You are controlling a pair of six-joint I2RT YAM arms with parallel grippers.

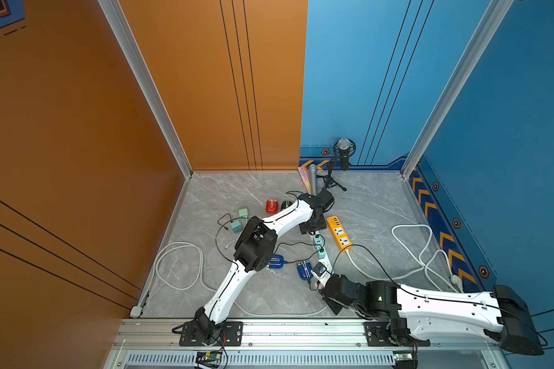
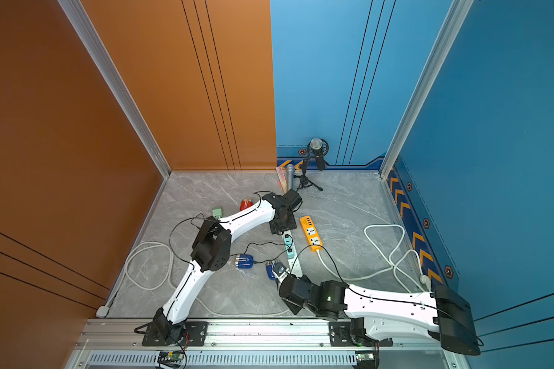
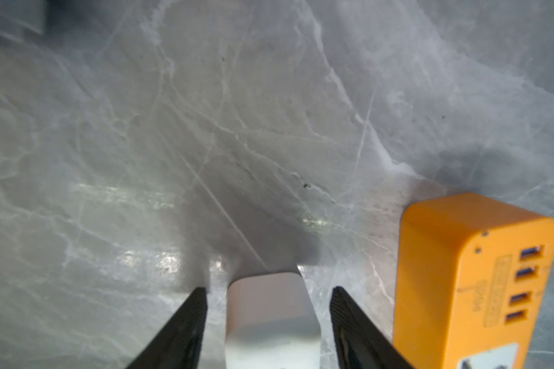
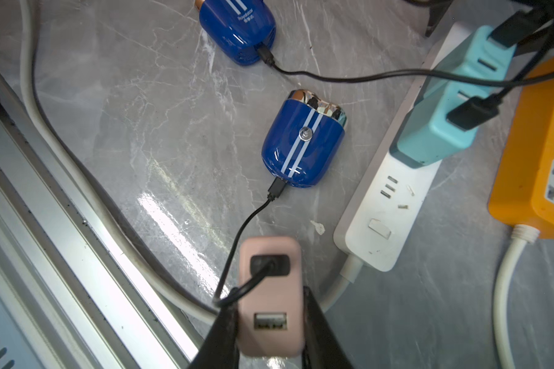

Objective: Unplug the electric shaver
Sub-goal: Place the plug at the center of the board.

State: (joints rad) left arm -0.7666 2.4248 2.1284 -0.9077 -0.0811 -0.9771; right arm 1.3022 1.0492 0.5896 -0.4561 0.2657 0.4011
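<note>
A blue electric shaver [image 4: 303, 140] with white stripes lies on the grey marble floor, also seen in a top view [image 1: 304, 270]. A black cable [image 4: 237, 242] runs from its base into a pink USB adapter [image 4: 269, 297]. My right gripper [image 4: 269, 306] is shut on that adapter, which hangs clear of the white power strip [image 4: 387, 198]. My left gripper [image 3: 268, 289] stands open astride the far end of the white power strip [image 3: 269, 319], with a gap on each side.
A second blue shaver [image 4: 237, 28] is cabled to a teal adapter [image 4: 451, 102] plugged into the white strip. An orange power strip [image 3: 461, 271] lies right beside the left gripper. Thick white cords [image 1: 179, 265] loop on the floor, and microphones [image 1: 344, 153] stand at the back.
</note>
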